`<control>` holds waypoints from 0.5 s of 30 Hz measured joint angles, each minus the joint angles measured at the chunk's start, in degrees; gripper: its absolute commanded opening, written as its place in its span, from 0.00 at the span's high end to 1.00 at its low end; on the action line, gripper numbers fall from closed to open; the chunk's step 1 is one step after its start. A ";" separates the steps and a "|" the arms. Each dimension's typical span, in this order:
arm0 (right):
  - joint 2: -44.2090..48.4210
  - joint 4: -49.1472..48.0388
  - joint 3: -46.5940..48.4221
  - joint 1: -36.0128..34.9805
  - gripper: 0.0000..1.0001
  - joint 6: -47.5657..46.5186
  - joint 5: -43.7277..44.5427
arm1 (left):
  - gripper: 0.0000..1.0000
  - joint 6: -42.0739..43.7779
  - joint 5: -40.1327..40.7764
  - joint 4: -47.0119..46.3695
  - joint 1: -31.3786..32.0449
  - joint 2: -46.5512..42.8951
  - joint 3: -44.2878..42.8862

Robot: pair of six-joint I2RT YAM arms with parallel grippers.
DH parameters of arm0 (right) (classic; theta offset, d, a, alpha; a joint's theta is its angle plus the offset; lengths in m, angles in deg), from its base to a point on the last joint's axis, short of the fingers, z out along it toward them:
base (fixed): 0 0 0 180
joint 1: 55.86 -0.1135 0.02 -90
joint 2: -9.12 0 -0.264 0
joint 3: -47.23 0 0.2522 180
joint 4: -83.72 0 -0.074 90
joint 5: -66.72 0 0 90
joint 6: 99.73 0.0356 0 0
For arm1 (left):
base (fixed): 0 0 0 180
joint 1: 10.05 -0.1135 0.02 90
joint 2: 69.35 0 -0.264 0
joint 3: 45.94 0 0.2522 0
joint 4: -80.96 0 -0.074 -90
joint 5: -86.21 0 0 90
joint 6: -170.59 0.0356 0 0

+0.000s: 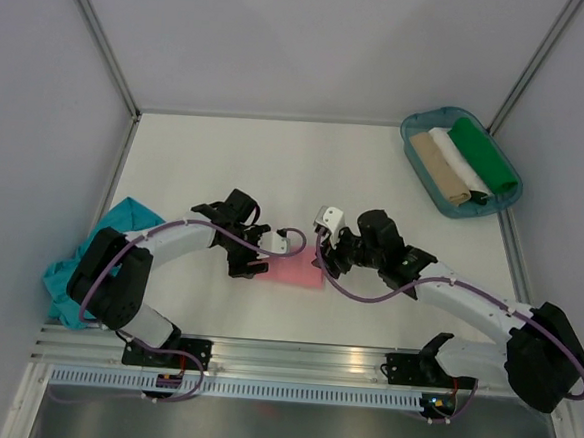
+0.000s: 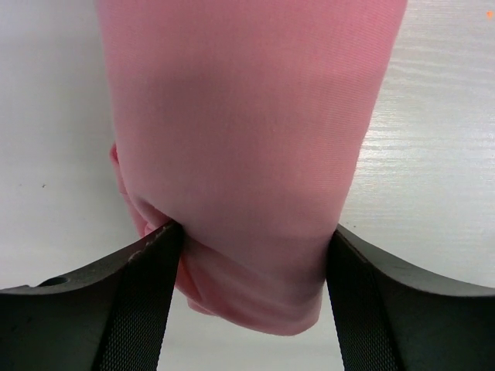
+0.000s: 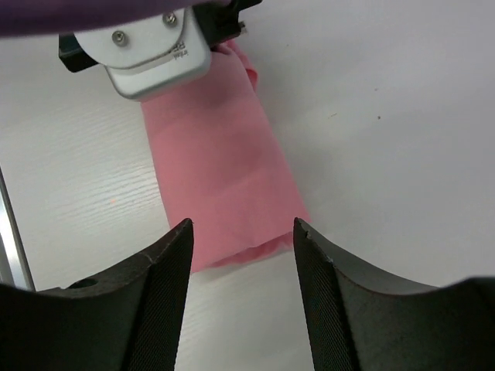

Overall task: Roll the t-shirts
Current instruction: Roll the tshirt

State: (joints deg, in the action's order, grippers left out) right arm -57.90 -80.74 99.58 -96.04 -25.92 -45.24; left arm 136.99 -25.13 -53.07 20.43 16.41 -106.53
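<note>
Ribbed fingers (image 2: 147,309), soft t-shirt cylinder (image 2: 247,139)

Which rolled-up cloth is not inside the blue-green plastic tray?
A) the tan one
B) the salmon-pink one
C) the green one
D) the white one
B: the salmon-pink rolled t-shirt lies out on the white table; the green roll, white roll and tan roll sit in the blue-green plastic tray.
</note>
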 measured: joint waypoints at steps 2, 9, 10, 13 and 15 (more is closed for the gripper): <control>-2.67 -1.18 0.00 -1.31 0.39 1.68 1.68 | 0.23 0.00 -1.01 1.46 -1.01 1.55 -1.68; -17.38 -6.51 3.23 6.10 0.43 21.31 -1.27 | 0.21 0.04 -1.40 3.37 -1.40 2.23 -2.27; -18.73 -7.37 3.23 7.17 0.43 23.89 -1.75 | 0.21 0.04 -1.40 3.50 -1.40 2.29 -2.34; -21.05 -9.77 2.99 8.68 0.43 30.27 -2.82 | 0.21 0.04 -1.40 3.72 -1.40 2.78 -2.69; -21.86 -12.04 2.67 9.27 0.44 33.83 -4.00 | 0.21 0.04 -1.40 3.74 -1.42 3.04 -2.82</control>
State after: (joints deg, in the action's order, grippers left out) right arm -79.76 -92.78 102.25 -86.77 7.92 -49.24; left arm 137.04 -26.53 -49.34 19.01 19.44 -109.35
